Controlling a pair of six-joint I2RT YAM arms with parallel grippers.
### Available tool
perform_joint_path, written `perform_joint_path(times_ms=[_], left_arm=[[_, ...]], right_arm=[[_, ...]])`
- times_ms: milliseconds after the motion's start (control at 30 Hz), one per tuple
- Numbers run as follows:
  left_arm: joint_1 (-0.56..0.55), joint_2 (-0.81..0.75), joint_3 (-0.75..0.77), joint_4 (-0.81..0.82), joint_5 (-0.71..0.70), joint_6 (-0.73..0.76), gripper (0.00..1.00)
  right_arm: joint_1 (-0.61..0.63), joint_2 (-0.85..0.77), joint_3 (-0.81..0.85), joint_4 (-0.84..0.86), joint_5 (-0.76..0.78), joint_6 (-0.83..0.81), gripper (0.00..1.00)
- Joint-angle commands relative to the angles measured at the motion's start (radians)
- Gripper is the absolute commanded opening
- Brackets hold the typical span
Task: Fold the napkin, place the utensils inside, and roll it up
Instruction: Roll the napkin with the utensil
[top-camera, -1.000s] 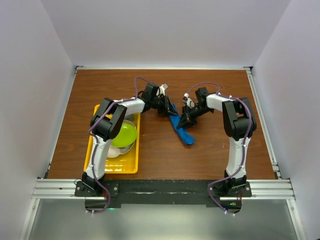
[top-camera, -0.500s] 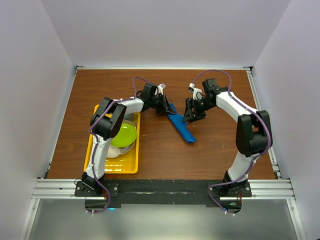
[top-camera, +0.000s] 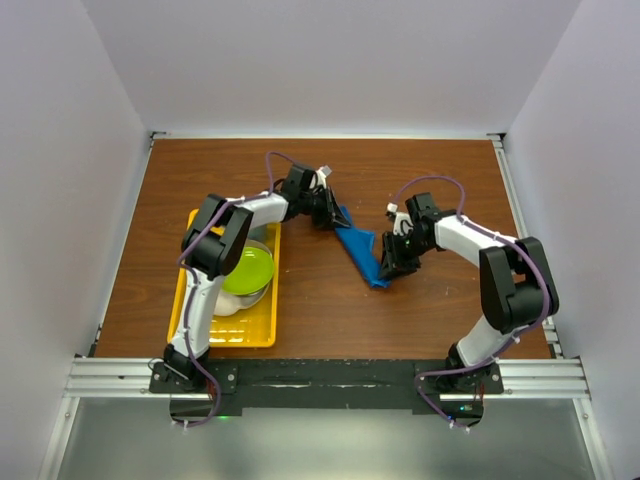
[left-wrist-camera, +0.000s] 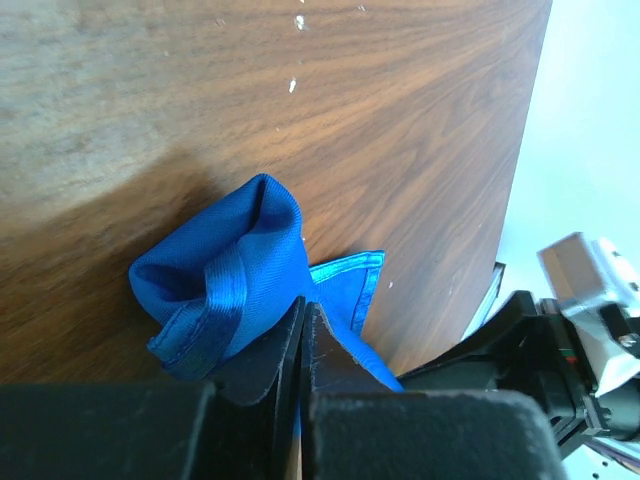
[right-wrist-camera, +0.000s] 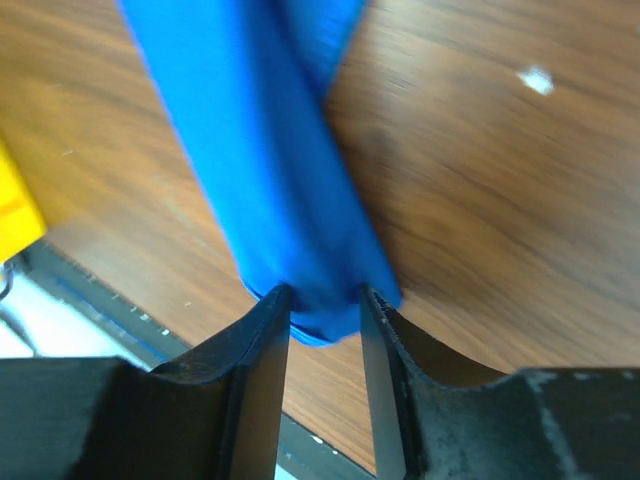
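Note:
The napkin (top-camera: 360, 252) lies on the wood table as a narrow bright blue roll, running from far left to near right. My left gripper (top-camera: 330, 213) is shut on its far end, and bunched cloth (left-wrist-camera: 230, 270) shows just past the closed tips (left-wrist-camera: 303, 305). My right gripper (top-camera: 388, 268) is at the near end. In the right wrist view the end of the roll (right-wrist-camera: 270, 170) is between the fingers, but that gripper (right-wrist-camera: 325, 300) is still part open. The utensils are hidden.
A yellow tray (top-camera: 250, 325) stands left of the napkin under the left arm, holding a lime green bowl (top-camera: 247, 270). Its corner (right-wrist-camera: 15, 215) shows in the right wrist view. The right arm (left-wrist-camera: 540, 360) is close beside the left gripper. The table's front rail (top-camera: 320, 375) is near.
My right gripper let go near the napkin's middle, swung out, then came down to the near end and is still part open around it. The left gripper finished shutting on the far end.

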Motion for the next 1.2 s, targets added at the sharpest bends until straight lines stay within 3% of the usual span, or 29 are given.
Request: perform_joint_path(times_ms=[0,200,367,533,700,833,900,967,1000,1067,1133,1167], left_arm=[[0.024,0.032,0.09,-0.099,-0.075,0.043,0.08],[0.028,0.0,0.262,-0.216,-0.071,0.101,0.22],[0.037,-0.066,0.362,-0.305,-0.035,0.098,0.29],[0.072,-0.193,0.299,-0.338,-0.078,0.085,0.3],[0.121,-0.343,0.144,-0.305,-0.075,0.082,0.29],[0.127,-0.382,0.075,-0.268,-0.04,0.095,0.28],[0.127,-0.358,0.023,-0.135,0.055,0.056,0.22],[0.12,-0.297,0.008,-0.069,0.116,-0.001,0.14],[0.117,-0.273,0.009,0.023,0.138,-0.018,0.12],[0.103,-0.201,0.046,0.047,0.169,-0.046,0.07],[0.091,-0.163,0.072,0.085,0.181,-0.063,0.05],[0.077,-0.128,0.099,0.077,0.173,-0.058,0.03]], right_arm=[[0.002,-0.086,0.029,0.005,0.178,0.041,0.35],[0.028,-0.123,0.169,-0.122,0.279,-0.042,0.37],[0.185,-0.192,0.25,-0.058,0.416,-0.096,0.65],[0.275,-0.066,0.348,-0.047,0.478,-0.081,0.68],[0.331,0.09,0.474,-0.072,0.568,-0.003,0.51],[0.331,0.144,0.477,-0.056,0.565,0.077,0.48],[0.328,0.141,0.462,-0.052,0.565,0.114,0.42],[0.324,0.078,0.392,0.005,0.56,0.183,0.29],[0.309,0.055,0.36,0.034,0.518,0.208,0.25],[0.273,-0.005,0.26,0.126,0.438,0.295,0.2],[0.181,-0.034,0.189,0.207,0.239,0.385,0.15],[0.148,-0.049,0.113,0.331,0.15,0.416,0.08]])
